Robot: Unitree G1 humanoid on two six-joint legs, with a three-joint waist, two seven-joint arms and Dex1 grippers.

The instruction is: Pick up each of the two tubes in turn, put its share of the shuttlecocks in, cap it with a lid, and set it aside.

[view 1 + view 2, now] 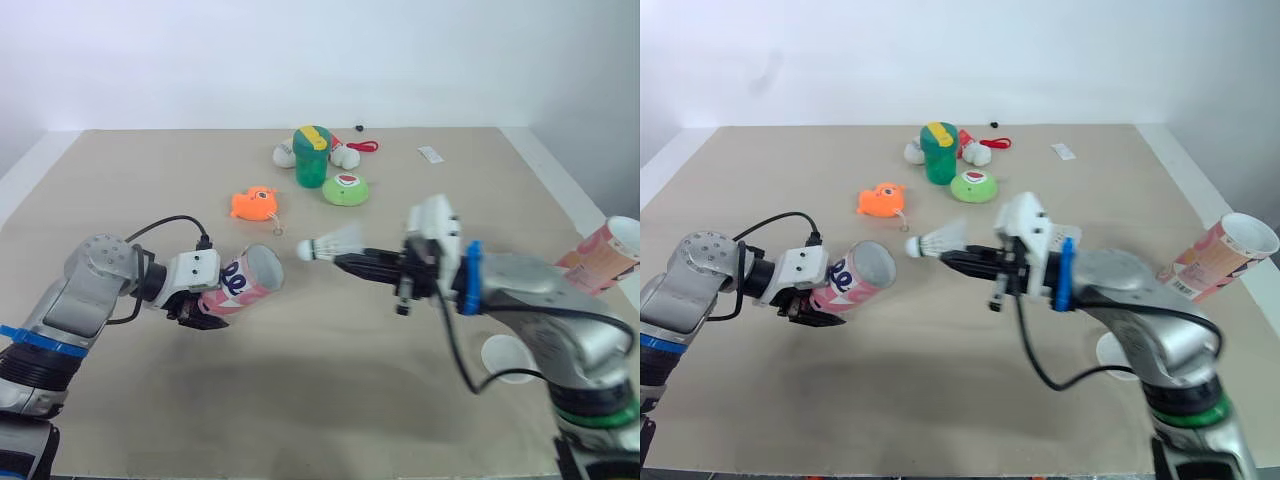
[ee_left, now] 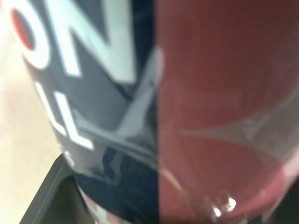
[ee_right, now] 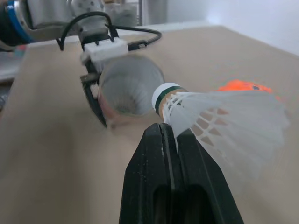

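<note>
Fingers [image 3: 154,158] of the right gripper [image 1: 342,263] are pinched narrow on the feathers of a shuttlecock [image 1: 330,244], whose cork tip is pointed at the open mouth of the tube [image 1: 245,282]. That tube is clamped in the left gripper [image 1: 200,305] and held above the table [image 1: 330,400], tilted on its side, with its mouth near the cork but not touching. For a clean entry, the cork should be lined up with the mouth's centre and pushed straight in — release is best delayed until the feathers are past the rim. A second tube [image 1: 600,255] is seen at the table's right edge.
</note>
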